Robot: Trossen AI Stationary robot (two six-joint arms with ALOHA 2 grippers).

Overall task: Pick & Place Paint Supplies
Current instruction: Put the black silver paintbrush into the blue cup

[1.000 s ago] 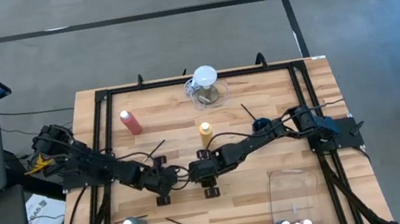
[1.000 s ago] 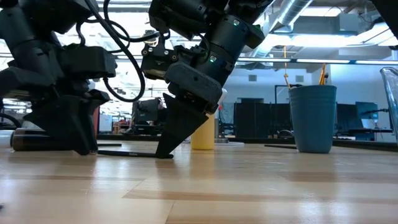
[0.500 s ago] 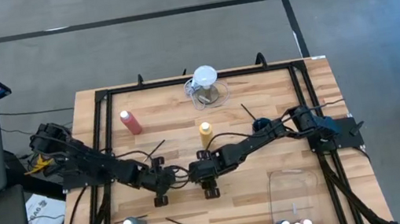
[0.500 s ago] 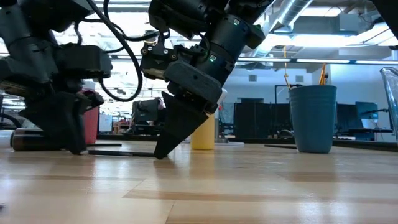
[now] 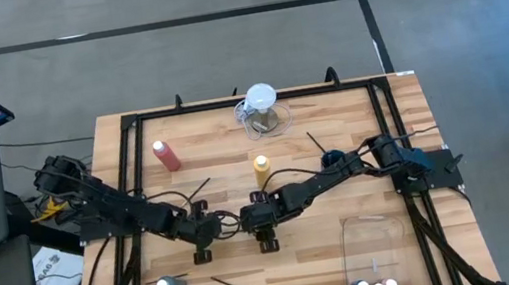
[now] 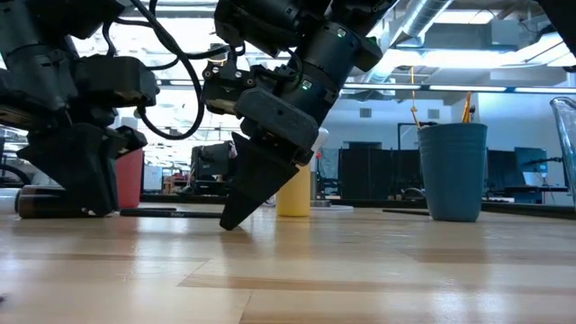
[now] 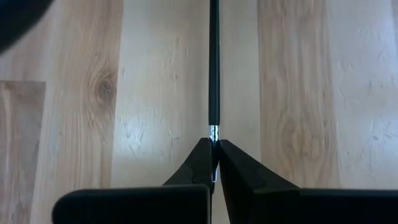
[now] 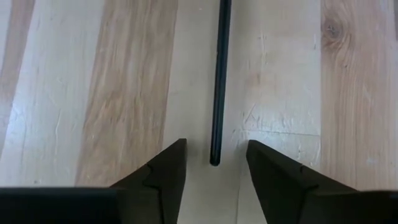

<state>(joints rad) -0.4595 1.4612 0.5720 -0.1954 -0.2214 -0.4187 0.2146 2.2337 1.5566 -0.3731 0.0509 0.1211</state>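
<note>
Now the left gripper [image 7: 214, 163], jaws pinching a paintbrush [image 7: 214, 68] mid-tabletop [image 5: 335, 140], faces the right gripper [image 8: 214, 163], jaws spread about the brush's free end.

The paintbrush [image 7: 214, 68] is held just above the table [image 5: 355, 138] between both tools.

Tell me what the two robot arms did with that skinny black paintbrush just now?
The left tool pinched shut on the paintbrush and lifted it slightly. The right tool stayed open, ready to take it. The bottles stayed put.
</note>
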